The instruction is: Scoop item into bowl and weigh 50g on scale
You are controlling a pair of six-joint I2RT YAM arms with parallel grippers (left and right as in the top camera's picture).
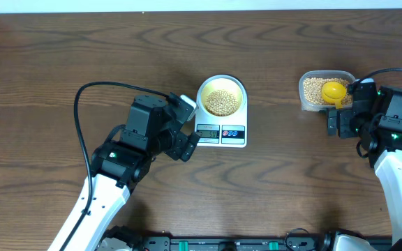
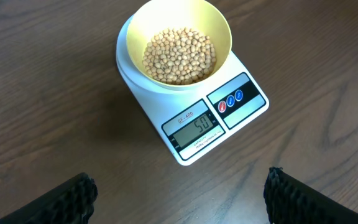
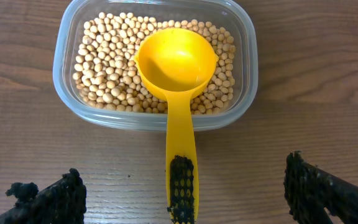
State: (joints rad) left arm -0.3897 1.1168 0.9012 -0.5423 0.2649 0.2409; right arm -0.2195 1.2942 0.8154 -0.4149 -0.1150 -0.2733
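Observation:
The pale-yellow bowl (image 1: pixel 221 95) sits on the white scale (image 1: pixel 222 132) and holds a heap of tan beans (image 2: pixel 179 55). The scale's display (image 2: pixel 194 132) reads 50. My left gripper (image 2: pixel 179 199) is open and empty, just left of the scale. More beans (image 3: pixel 104 68) fill the clear plastic container (image 1: pixel 324 89) at the right. The yellow scoop (image 3: pixel 178 62) rests empty on those beans, its handle (image 3: pixel 181 180) sticking out over the container's rim towards me. My right gripper (image 3: pixel 182 196) is open, its fingers wide on either side of the handle and not touching it.
Dark wooden table (image 1: pixel 61 63) all around. A black cable (image 1: pixel 82 118) loops from the left arm. Another cable (image 1: pixel 396 72) arcs over the right arm near the table's right edge.

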